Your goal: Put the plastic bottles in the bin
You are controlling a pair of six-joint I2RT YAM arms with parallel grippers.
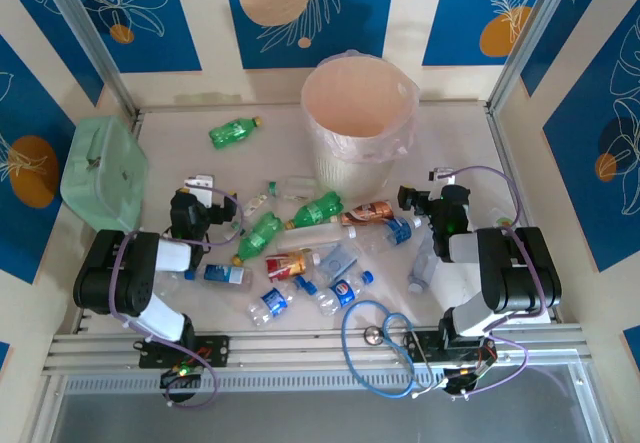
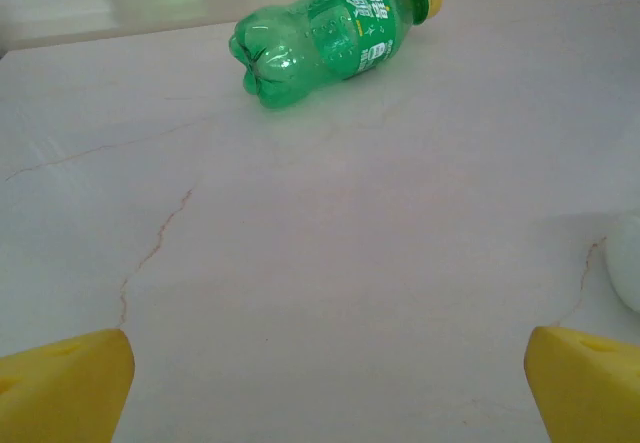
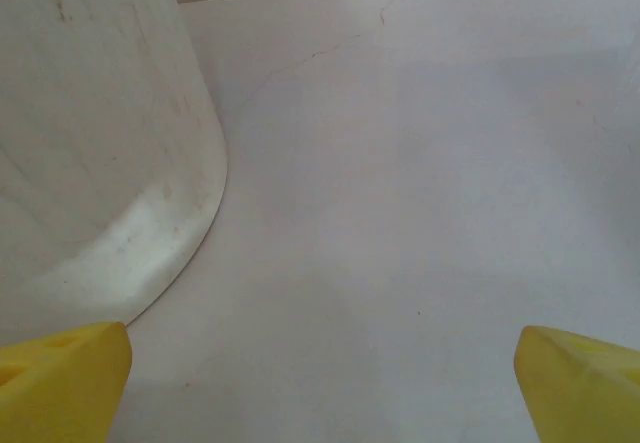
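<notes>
Top: plastic bottles [image 1: 318,209] lie scattered on the table [image 1: 460,138] between the arms. One green bottle [image 1: 232,131] lies apart, left of the bin [image 1: 345,168].

Left wrist: left gripper [image 2: 325,378] spread, empty, facing that bottle; probably the next pick.

Right wrist: right gripper [image 3: 320,378] spread, empty, beside the bin wall.

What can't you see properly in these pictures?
- Left wrist view: a white thing is cut off by the right edge, so what it is cannot be told.
- Right wrist view: the bin is cut off by the top and left edges, leaving just its wall.
- Top view: the brown bottle has a label too small to read.
</notes>
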